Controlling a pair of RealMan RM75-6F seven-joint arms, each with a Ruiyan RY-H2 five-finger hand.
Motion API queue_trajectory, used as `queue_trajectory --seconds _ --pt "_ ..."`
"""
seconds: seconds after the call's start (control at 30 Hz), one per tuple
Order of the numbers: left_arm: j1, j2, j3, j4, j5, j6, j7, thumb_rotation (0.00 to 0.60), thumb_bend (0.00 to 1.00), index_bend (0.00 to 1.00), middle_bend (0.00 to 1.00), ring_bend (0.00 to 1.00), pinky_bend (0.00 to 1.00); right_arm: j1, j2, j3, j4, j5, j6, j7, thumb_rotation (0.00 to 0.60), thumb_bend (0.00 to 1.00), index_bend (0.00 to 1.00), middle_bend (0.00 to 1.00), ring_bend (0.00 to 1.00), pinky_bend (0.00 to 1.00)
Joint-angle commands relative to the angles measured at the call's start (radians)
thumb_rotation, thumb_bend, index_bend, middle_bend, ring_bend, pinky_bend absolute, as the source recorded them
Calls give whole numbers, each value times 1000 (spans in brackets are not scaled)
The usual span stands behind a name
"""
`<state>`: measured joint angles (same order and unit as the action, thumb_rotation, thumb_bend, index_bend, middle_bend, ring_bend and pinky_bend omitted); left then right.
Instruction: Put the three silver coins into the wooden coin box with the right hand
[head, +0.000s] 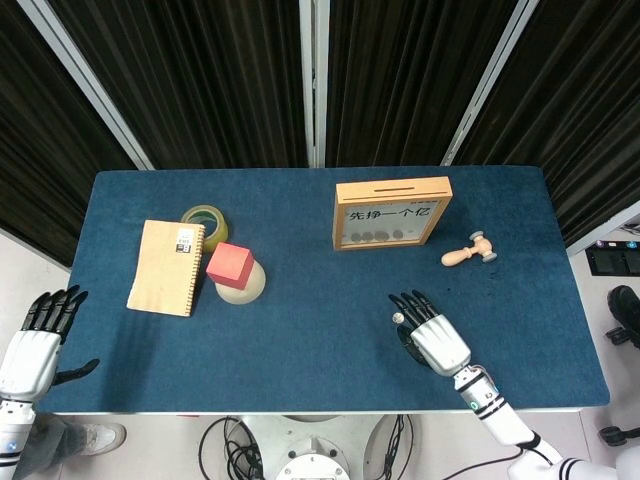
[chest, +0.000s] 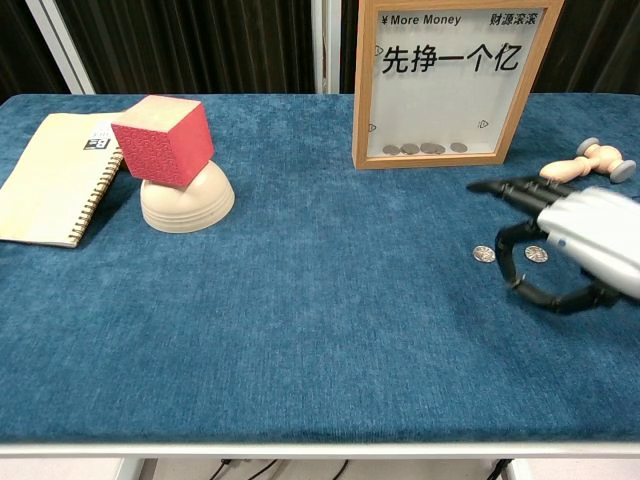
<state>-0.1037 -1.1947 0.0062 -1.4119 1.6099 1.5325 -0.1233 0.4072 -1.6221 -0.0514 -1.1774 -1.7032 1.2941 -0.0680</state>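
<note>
My right hand (chest: 580, 245) hovers empty, fingers half closed, over two silver coins (chest: 484, 254) lying on the table cloth (chest: 320, 330), placed for a pinch; third coin unseen; wooden coin box (chest: 450, 80) stands beyond, slot up top.

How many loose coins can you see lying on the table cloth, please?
2: one coin left of the right hand's fingers, another under its fingers. A third may be hidden beneath it.

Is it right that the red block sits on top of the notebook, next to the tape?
Not quite. The red block sits on an upturned bowl, not on the notebook; the chest view shows it. The notebook lies beside it, and the tape is nearby.
</note>
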Motion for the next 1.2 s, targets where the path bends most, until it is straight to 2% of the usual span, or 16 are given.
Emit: queue_trajectory --seconds 0.03,0.17,0.37,0.5,0.7,0.9,1.07,1.2 --pt "0 2 1 -4 3 1 2 600 40 16 0 0 0 15 62 45 -81 12 27 -2 600 363 673 0 0 0" --pt "-1 6 2 -13 8 3 7 600 40 16 0 0 0 47 163 126 -211 42 40 -33 600 364 686 0 0 0" --pt "1 5 5 -19 15 8 12 600 40 16 0 0 0 103 314 283 -413 121 35 -108 600 364 696 0 0 0" --pt "0 4 7 -23 22 11 18 600 40 16 0 0 0 161 393 387 -498 238 -43 -161 600 365 701 0 0 0" --pt "-2 14 8 -43 32 15 37 600 40 16 0 0 0 272 468 504 -531 485 -214 -260 600 369 725 0 0 0" --pt "-7 16 12 -59 32 1 52 600 40 16 0 0 0 395 460 533 -492 748 -335 -402 600 369 727 0 0 0" --pt "-7 22 14 -67 32 -2 60 600 40 16 0 0 0 490 444 535 -463 930 -366 -508 600 369 731 0 0 0" --pt "-6 27 14 -72 32 0 61 600 40 16 0 0 0 572 442 515 -443 1102 -387 -608 600 369 746 2 0 0"
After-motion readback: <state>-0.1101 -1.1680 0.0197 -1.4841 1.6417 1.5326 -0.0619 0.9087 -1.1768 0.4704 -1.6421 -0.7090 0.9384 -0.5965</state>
